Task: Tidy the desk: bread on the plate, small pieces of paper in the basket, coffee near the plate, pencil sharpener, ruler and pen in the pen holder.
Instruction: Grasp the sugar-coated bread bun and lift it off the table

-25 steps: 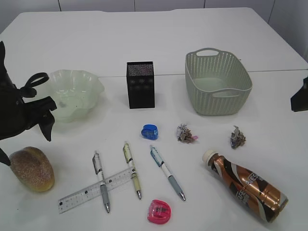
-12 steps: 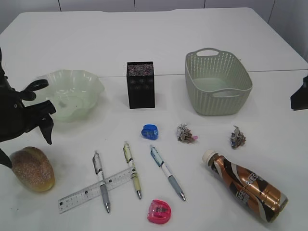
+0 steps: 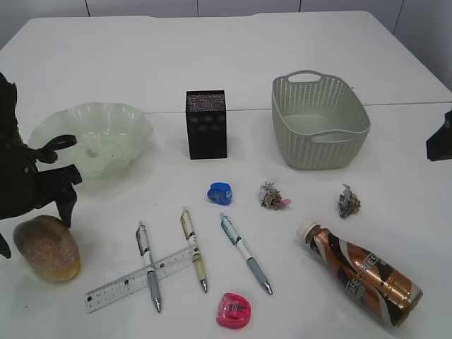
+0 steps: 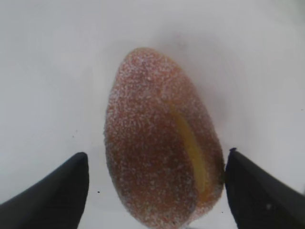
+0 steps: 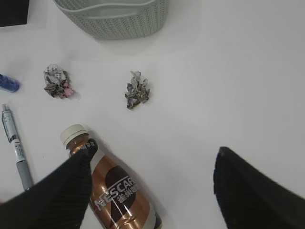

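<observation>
An oval brown sugar-dusted bun (image 3: 46,248) lies near the wavy pale green glass dish (image 3: 106,134); a copper-brown Nescafe bottle (image 3: 362,272) lies on its side, well apart.

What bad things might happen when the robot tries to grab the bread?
1. The left tool is open with the bread between its two fingers. The bun looks soft, so a hard squeeze might squash it.
2. The fingers sit near the bun's wider end, so it might tip or slip out when lifted.
3. The plate has a raised wavy rim, so a low carry might bump it and push the plate.
</observation>
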Motion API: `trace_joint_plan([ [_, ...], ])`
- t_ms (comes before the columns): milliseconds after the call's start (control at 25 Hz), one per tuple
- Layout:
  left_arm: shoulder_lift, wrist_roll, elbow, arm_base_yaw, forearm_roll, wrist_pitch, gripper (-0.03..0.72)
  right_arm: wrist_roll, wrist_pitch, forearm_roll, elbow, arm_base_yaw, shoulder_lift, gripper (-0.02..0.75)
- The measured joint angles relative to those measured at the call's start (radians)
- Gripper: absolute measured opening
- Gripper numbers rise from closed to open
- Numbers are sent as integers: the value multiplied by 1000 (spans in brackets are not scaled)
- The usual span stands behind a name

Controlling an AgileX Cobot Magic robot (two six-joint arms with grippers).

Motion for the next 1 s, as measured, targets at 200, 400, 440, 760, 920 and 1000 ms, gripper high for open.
trace_joint_plan([
  [200, 43, 29, -2, 0, -15, -44, 650, 0, 0, 0, 0, 0, 0, 584],
  [400, 81, 35, -2, 0, -21, -45, 614, 0, 0, 0, 0, 0, 0, 584],
  [440, 86, 35, -2, 0, -23, -43, 597, 0, 0, 0, 0, 0, 0, 584],
  [760, 86, 37, -2, 0, -23, 5, 491, 0, 0, 0, 0, 0, 0, 585],
  [920, 80, 37, -2, 0, -2, 19, 487, 0, 0, 0, 0, 0, 0, 584],
  [1000, 56, 37, -2, 0, 11, 6, 486, 0, 0, 0, 0, 0, 0, 584],
])
